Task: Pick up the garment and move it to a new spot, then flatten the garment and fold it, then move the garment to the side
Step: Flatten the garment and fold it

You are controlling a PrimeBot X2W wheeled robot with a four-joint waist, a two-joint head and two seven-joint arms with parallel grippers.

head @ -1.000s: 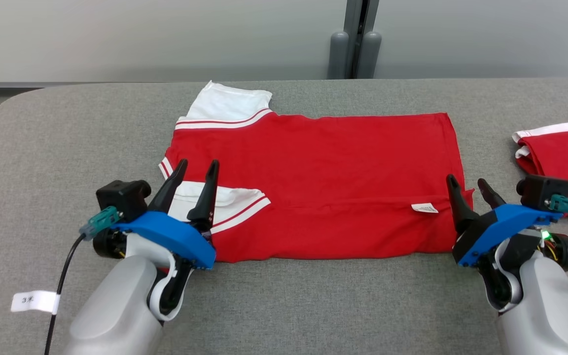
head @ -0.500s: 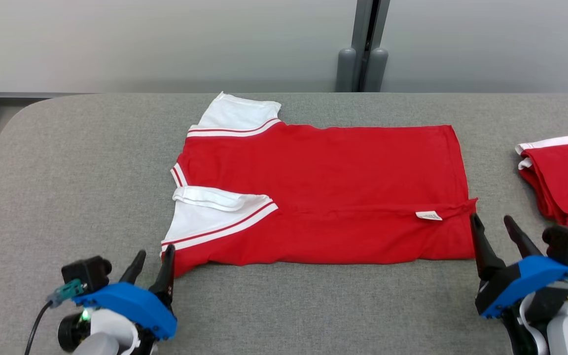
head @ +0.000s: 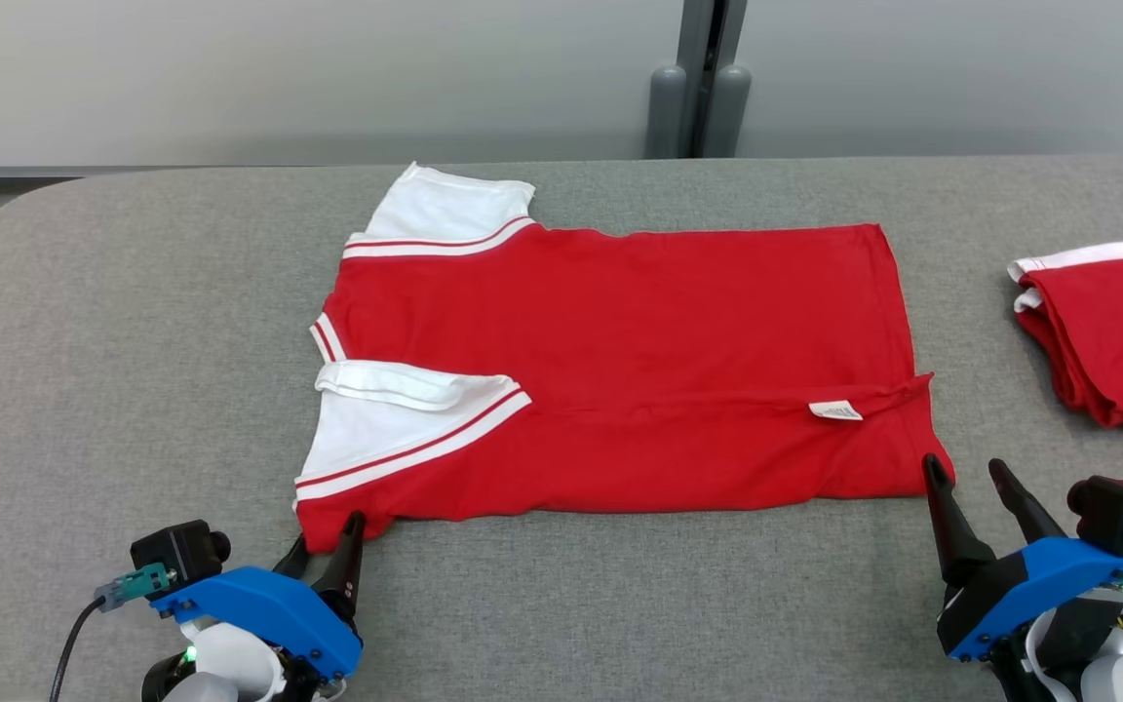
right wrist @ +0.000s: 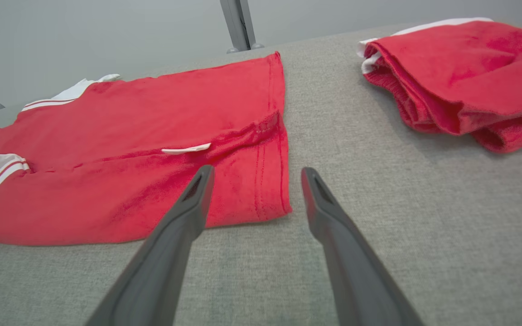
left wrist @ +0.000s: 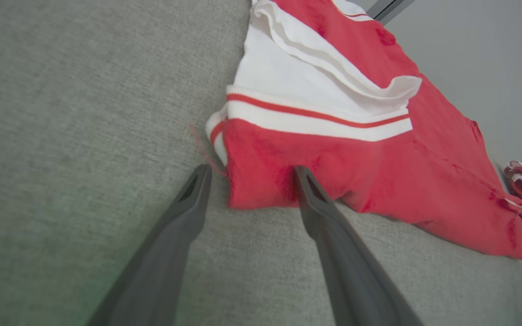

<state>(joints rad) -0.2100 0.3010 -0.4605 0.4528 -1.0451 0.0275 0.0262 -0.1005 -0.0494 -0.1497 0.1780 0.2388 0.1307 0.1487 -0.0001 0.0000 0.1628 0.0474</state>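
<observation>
The grey counter (head: pixel 133 292) carries the red garment (head: pixel 620 341) flat, its long axis running left to right. The 2 near corners each face an arm. The left gripper (head: pixel 326 538), wide and empty, meets the sleeve-end corner. The right gripper (head: pixel 963 463), equally wide, sits at the hem corner. The left wrist view shows 1 fingertip (left wrist: pixel 301 174) against the cloth, unclear from the head view.

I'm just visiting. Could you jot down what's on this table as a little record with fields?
surface: grey fabric table
main garment: red shirt, white sleeves, lying flat
left tool: open, at the shirt's near left corner
right tool: open, at its near right corner
aside: folded red garment, right edge, apart from shirt
</observation>
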